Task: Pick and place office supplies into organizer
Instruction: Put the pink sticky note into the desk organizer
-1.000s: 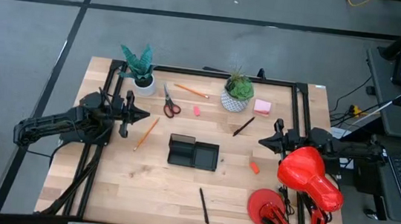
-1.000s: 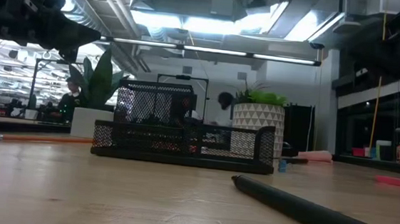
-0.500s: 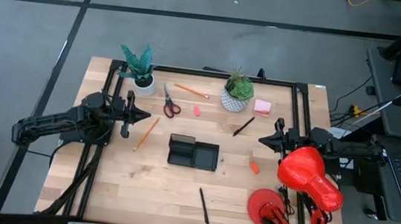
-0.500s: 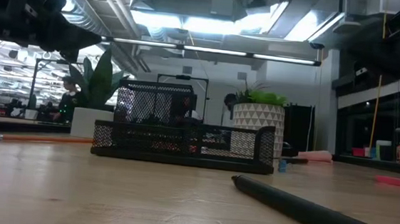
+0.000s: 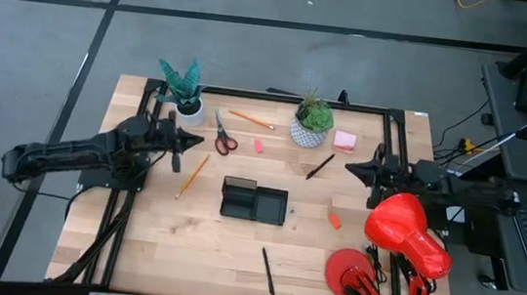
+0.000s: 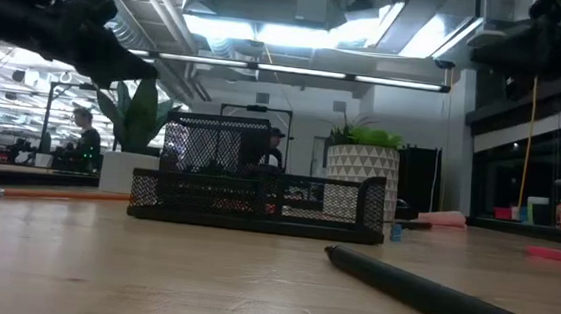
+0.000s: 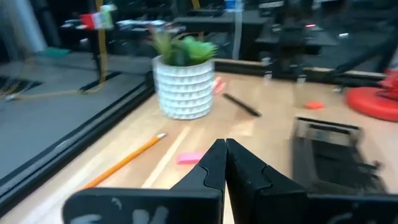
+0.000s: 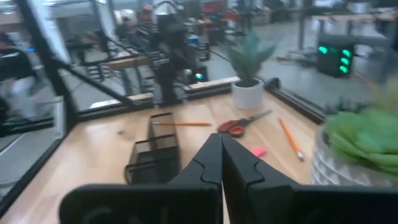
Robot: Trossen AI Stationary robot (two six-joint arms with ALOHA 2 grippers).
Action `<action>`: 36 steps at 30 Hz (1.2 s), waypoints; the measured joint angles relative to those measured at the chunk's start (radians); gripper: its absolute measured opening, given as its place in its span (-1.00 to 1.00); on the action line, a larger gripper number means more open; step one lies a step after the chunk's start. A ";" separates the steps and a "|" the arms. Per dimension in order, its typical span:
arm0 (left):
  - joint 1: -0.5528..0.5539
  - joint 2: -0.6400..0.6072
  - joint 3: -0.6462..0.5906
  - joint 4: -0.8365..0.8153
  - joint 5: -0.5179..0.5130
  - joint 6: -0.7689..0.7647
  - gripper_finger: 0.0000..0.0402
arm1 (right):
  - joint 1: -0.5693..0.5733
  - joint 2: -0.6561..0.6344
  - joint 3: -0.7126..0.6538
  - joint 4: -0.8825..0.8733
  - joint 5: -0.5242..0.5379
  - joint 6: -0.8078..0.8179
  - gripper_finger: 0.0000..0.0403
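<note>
Left gripper point(image 5: 197, 141): fingers pressed together, nothing between them, raised over the table's left side near the red-handled scissors point(image 5: 224, 141).
Right gripper point(image 5: 351, 166): fingers pressed together and empty, at the table's right side, tips just beside the far dark pen point(image 5: 319, 166).
Near pen point(image 5: 268, 272): lies alone on the front part of the table point(image 5: 184, 247), well apart from both grippers; in the low view it is the dark bar closest to the camera point(image 6: 430, 299).
Organizer point(image 5: 253, 201): black mesh tray at the table's middle, between the two arms; whether anything lies inside it is hard to tell from above.
Orange eraser point(image 5: 334, 220): on the wood just right of the organizer.
Near pencil point(image 5: 192, 176): slanted, left of the organizer, below the left gripper.
Pink eraser point(image 5: 258, 146): between the scissors and the patterned plant pot point(image 5: 308, 131).
Far pencil point(image 5: 251, 120): near the back edge, between the two pots.
Pink sticky-note block point(image 5: 345, 141): just right of the patterned pot.
White pot with tall leaves point(image 5: 187, 110): back left corner.
Red desk lamp point(image 5: 401, 243): front right, its shade beside the right arm.
</note>
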State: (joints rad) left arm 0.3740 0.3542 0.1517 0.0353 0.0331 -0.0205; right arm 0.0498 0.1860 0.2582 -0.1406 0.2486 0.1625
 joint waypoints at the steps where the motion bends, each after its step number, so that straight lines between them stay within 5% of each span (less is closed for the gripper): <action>1: 0.000 0.027 0.012 0.002 -0.010 0.000 -0.99 | 0.000 0.025 0.008 0.001 0.019 0.014 -0.99; 13: 0.000 0.278 0.134 0.068 -0.001 0.102 -0.99 | -0.068 0.298 0.167 -0.120 0.039 0.007 -0.99; 27: 0.000 0.293 0.140 0.134 0.011 0.148 -0.98 | -0.258 0.527 0.339 -0.319 0.101 0.170 -0.97; 36: 0.000 0.293 0.140 0.145 0.011 0.149 -0.99 | -0.317 0.631 0.456 -0.401 0.099 0.093 -0.96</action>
State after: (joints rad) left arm 0.3740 0.6472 0.2913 0.1800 0.0444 0.1284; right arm -0.2669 0.8171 0.7137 -0.5417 0.3472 0.2552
